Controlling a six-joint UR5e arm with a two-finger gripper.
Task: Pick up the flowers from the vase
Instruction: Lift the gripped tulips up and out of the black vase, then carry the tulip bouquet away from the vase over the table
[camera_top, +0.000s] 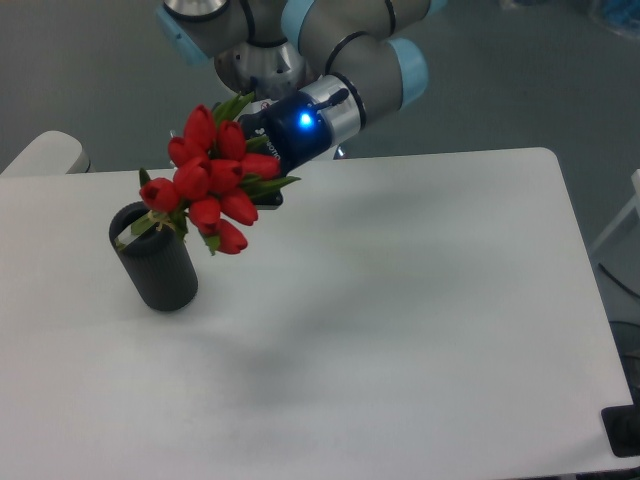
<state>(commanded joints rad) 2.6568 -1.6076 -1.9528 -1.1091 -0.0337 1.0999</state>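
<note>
- The step in hand looks like drawing the tulip bunch out of the dark vase; to my eye it is well along, with the buds lifted above and to the right of the rim.
- A green stem or leaf seems to reach down into the vase's mouth at the bunch's lower left, so I would want the lift to run along the line of the stems, up and away, until that end clears the rim.
- A sideways pull too soon could, I think, catch the rim and tip the vase, which stands upright on the white table near its left side.
- The gripper is clamped on the bunch from behind; the flowers hide its fingers, so only the dark edge of them shows beside the leaves.
- The arm comes in from the top of the view, its grey wrist slanting down and to the left, the blue light on the gripper body facing the camera.
- The bunch tilts, buds leaning towards the upper right, stems towards the vase.
</note>
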